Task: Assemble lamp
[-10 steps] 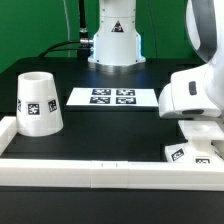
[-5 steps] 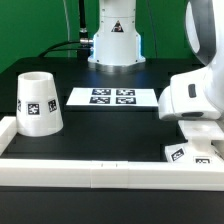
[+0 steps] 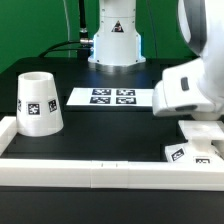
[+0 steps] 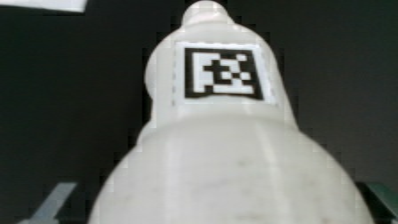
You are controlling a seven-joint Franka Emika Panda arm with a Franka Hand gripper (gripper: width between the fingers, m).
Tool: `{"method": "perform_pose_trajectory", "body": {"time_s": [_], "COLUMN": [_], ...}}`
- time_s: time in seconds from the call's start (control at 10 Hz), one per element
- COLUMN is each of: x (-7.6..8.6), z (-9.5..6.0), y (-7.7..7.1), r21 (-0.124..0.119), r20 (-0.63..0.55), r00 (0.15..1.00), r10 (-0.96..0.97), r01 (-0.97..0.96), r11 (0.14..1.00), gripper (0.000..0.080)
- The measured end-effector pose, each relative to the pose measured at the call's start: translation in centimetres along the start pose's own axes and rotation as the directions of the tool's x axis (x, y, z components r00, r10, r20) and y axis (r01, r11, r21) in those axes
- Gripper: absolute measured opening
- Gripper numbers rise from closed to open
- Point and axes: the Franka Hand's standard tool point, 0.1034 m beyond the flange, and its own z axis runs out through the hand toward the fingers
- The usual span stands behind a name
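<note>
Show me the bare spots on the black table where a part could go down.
Widest bare patch: black tabletop bordered by the tapered white plastic shade, the flat white marker board, the white front rail and the flat square white base. Crowded at the exterior view's right, where the white robot arm hangs over the base.

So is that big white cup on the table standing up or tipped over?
Standing up: the lamp shade rests on its wide end on the table, round opening facing up.

Marker board [image 3: 111,97] lies on black table [image 3: 105,135].
</note>
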Motion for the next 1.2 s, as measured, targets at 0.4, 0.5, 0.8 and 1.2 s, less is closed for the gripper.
{"method": "perform_pose_trajectory", "body": {"time_s": [0.4, 0.5, 0.8, 1.2], "x": [-3.6, -2.9, -1.5, -1.7], "z": [-6.7, -6.3, -7.1, -12.2], "y": [1.2, 1.1, 1.1, 3.2], "r21": [0.014, 0.013, 0.012, -0.022], "r20": [-0.015, -0.054, -0.181, -0.436], "r00": [1.000, 0.998, 0.984, 0.896], "r10": [-0.013, -0.011, -0.007, -0.088], "r01": [0.013, 0.012, 0.010, 0.088], "r11": [1.000, 1.000, 1.000, 0.996], "gripper": [0.0574, 0.0574, 0.0574, 0.0574]}}
